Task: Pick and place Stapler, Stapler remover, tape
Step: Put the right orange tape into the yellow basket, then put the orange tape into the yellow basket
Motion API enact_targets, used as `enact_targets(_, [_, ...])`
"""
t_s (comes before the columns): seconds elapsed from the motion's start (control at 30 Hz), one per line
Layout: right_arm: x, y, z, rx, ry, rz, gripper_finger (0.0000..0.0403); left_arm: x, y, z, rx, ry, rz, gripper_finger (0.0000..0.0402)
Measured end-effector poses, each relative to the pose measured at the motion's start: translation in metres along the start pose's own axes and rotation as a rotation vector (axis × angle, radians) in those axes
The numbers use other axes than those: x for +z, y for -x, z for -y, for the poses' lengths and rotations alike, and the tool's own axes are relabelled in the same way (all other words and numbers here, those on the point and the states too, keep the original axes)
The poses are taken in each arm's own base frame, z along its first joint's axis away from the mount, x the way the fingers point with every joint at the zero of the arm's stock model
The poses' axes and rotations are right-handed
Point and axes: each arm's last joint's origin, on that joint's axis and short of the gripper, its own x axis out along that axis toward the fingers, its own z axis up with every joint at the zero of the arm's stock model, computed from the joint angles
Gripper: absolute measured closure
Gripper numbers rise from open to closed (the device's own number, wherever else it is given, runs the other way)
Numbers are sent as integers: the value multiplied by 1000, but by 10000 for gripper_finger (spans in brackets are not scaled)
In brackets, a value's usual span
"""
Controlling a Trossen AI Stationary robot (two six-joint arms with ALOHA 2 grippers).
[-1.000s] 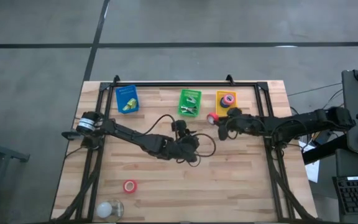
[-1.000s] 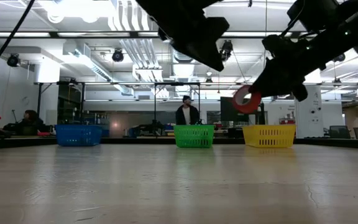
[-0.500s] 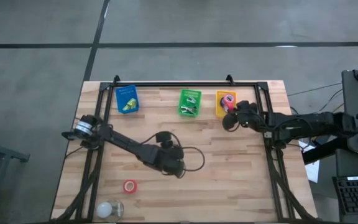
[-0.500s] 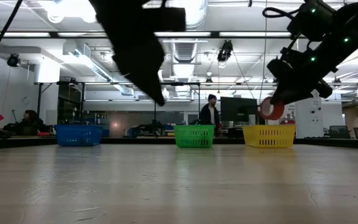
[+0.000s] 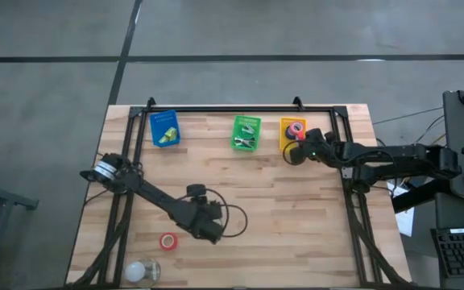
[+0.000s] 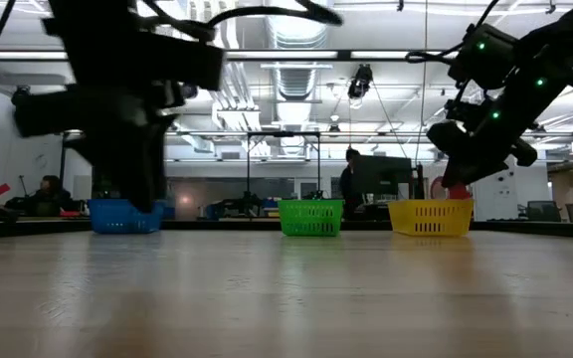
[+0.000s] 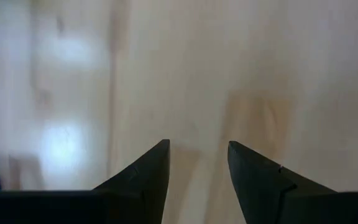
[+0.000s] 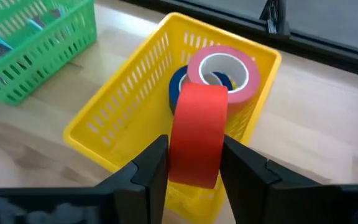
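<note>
While the right end effector [image 8: 194,163], clamped on a red tape [image 8: 197,134], hangs over the yellow basket [image 8: 107,134] at the tabletop's [image 5: 296,217] one o'clock, the left end effector [image 7: 197,165] hovers parted and empty near another tape [image 5: 167,240] at seven.

High view straight down, low view level across table — both share yellow basket [image 5: 291,134], wrist views close.

The table [image 5: 312,225] is pale planked wood, smooth; the yellow basket [image 8: 123,124] slotted plastic; the red tape [image 8: 196,134] matt.
</note>
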Motion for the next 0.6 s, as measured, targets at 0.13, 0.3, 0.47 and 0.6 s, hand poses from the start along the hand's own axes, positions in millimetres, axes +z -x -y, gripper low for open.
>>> enact_targets(0.13, [-3,-4,-2,1,14,-28,248,-15,9,2,4,-8,-65,236])
enact_targets(0.3, [-3,-6,-3,2,29,-21,206,-33,31,-2,36,1,-104,236])
enact_targets(0.47, [6,0,-6,20,48,31,170,-51,55,-4,-5,-35,-124,236])
enact_targets(0.6, [17,8,-9,55,47,66,150,-67,64,-6,-38,-5,-132,236])
